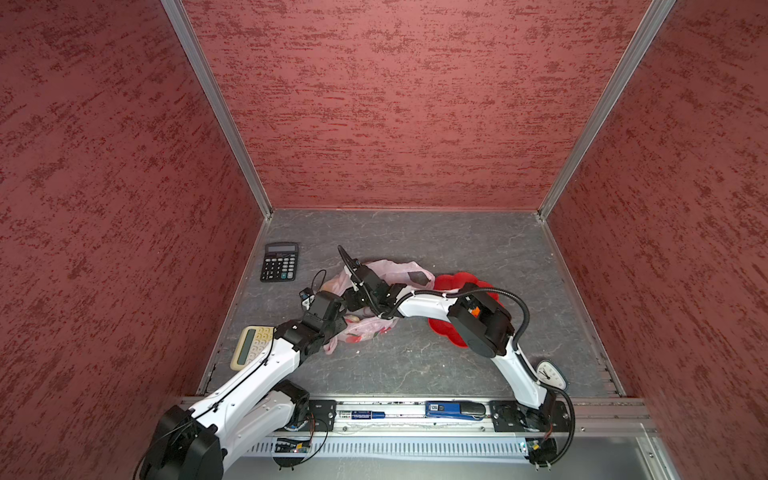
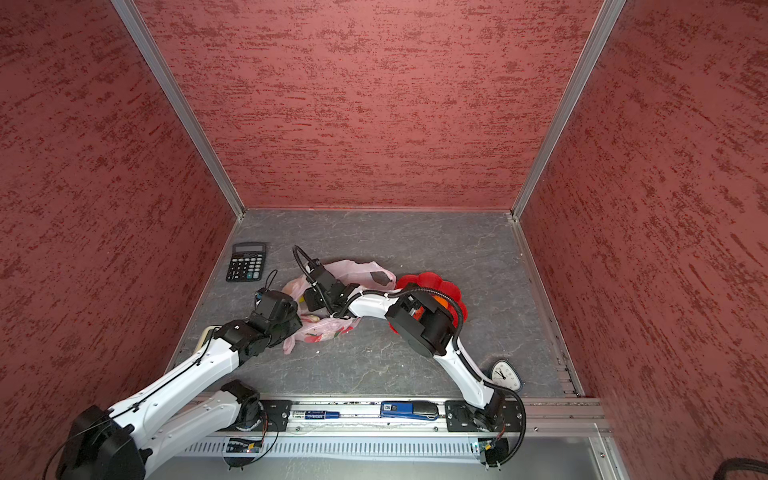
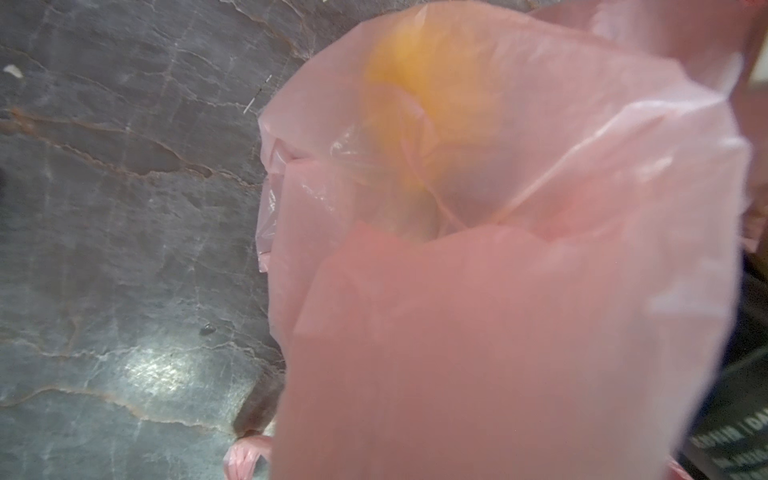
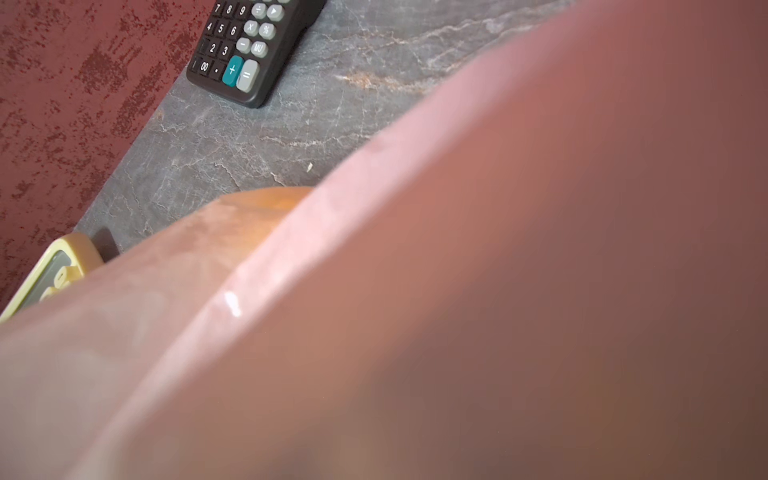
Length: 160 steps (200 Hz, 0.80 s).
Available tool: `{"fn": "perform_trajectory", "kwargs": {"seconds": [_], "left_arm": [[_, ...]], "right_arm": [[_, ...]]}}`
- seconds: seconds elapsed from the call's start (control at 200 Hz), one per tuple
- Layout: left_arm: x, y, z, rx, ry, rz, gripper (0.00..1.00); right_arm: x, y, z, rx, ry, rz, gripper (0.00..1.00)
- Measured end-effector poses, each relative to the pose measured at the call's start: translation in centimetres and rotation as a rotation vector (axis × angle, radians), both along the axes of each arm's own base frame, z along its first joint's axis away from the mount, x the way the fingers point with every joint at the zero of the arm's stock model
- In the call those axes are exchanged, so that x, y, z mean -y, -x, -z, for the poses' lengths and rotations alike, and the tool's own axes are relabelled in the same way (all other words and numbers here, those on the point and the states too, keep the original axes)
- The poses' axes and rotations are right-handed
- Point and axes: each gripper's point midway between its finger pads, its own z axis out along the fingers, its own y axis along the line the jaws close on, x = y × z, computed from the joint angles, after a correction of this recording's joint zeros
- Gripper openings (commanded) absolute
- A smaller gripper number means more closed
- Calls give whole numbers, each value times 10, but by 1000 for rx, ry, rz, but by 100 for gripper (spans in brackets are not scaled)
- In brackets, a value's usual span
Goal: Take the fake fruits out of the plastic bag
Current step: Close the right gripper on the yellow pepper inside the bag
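Step in hand: judged to be opening the bag and reaching in for a fruit. Both tools meet over the plastic bag [image 1: 395, 270], which lies crumpled on the counter [image 1: 415, 365].

Left tool [image 1: 334, 322]: pressed together at the bag's near edge. In the left wrist view the pink film rises right up to the lens, so it probably pinches the film, but the jaws themselves are hidden.

Right tool [image 1: 352, 300]: reaches across the middle to just beside the left tool, above the bag. Film blankets its wrist view, so though it is partly open, I cannot tell whether it holds anything.

Fake fruits [image 1: 353, 319]: in the bag beneath the tools. A cream lump shows just under the right tool, and a yellow-orange fruit [image 3: 428, 83] glows through the film ahead of the left tool.

Red dish [image 1: 451, 280]: behind the right tool, mostly covered by that arm's elbow. An orange patch [image 2: 442, 302] on it in a top view may be a fruit already set down, but too much is hidden to be sure.

Done: at most that one. No fruit lies loose on the counter.

Left: judged to be most of the fruits.
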Motion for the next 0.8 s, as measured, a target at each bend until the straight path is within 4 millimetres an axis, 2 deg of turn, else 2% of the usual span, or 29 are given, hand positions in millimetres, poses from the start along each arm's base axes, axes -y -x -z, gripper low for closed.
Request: {"fn": "perform_trajectory", "kwargs": {"seconds": [0.255, 0.556, 0.802], "left_arm": [[-1, -1, 0, 0, -11, 5, 0], [-8, -2, -7, 23, -9, -11, 0], [-8, -3, -12, 35, -4, -2, 0]], "right_arm": [[5, 0, 8, -2, 7, 4, 33], [4, 3, 8, -6, 1, -12, 63], [0, 8, 6, -21, -17, -38, 69]]}}
